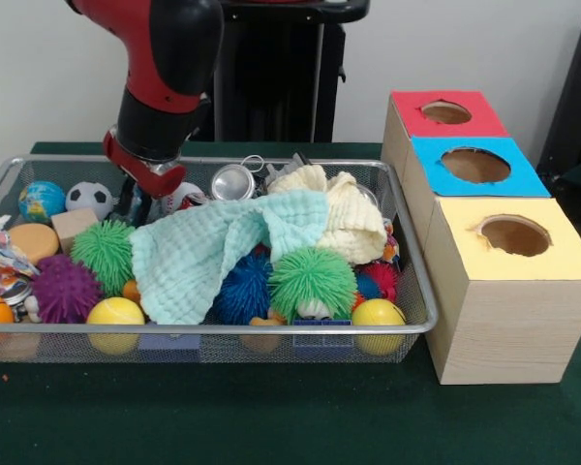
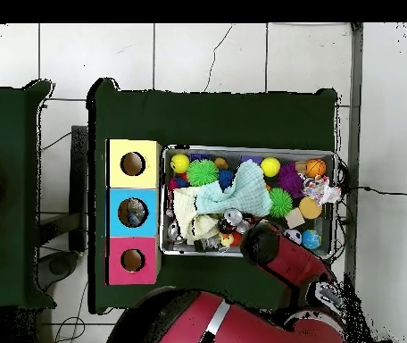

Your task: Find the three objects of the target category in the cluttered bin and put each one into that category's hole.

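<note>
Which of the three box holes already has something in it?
The blue box's hole, the middle one. Overhead, something shows inside it; the yellow hole and red hole look plain brown inside.

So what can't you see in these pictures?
- Gripper: front view, its fingertips sink behind the spiky green ball; overhead, the red arm covers it. Open or shut: cannot tell.
- Under the mint green cloth: hidden in both views.
- Inside the yellow-topped box's hole: too dark.

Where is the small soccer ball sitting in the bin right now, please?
In the front view, the soccer ball sits at the bin's far left, between the globe ball and the gripper, just behind a wooden block.
</note>
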{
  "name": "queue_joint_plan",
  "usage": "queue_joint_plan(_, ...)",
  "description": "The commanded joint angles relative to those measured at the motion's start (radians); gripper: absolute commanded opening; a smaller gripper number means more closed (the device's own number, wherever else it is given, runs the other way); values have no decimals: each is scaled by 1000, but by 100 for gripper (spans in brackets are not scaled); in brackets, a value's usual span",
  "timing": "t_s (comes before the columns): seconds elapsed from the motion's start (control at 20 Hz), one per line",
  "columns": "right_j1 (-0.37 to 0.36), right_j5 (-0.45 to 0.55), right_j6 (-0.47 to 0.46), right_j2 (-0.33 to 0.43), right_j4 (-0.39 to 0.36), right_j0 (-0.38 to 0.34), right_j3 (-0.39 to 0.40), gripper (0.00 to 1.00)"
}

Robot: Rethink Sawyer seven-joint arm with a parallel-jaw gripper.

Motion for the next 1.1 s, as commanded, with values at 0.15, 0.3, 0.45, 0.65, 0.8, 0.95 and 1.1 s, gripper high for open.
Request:
queue_joint_plan(0.15,45,123,160,82,35,-35,16,0)
queue_joint_plan(0.3,41,126,148,74,25,-27,8,0)
queue_joint_plan(0.45,-15,162,127,86,10,-30,27,0)
queue_joint_plan(0.65,-189,264,81,95,-22,-21,84,0)
queue_joint_plan(0.8,-290,333,63,87,-31,5,96,0)
queue_joint_plan(0.95,-321,432,82,49,-21,49,66,0)
queue_joint_plan(1.1,-331,448,78,68,-21,42,56,0)
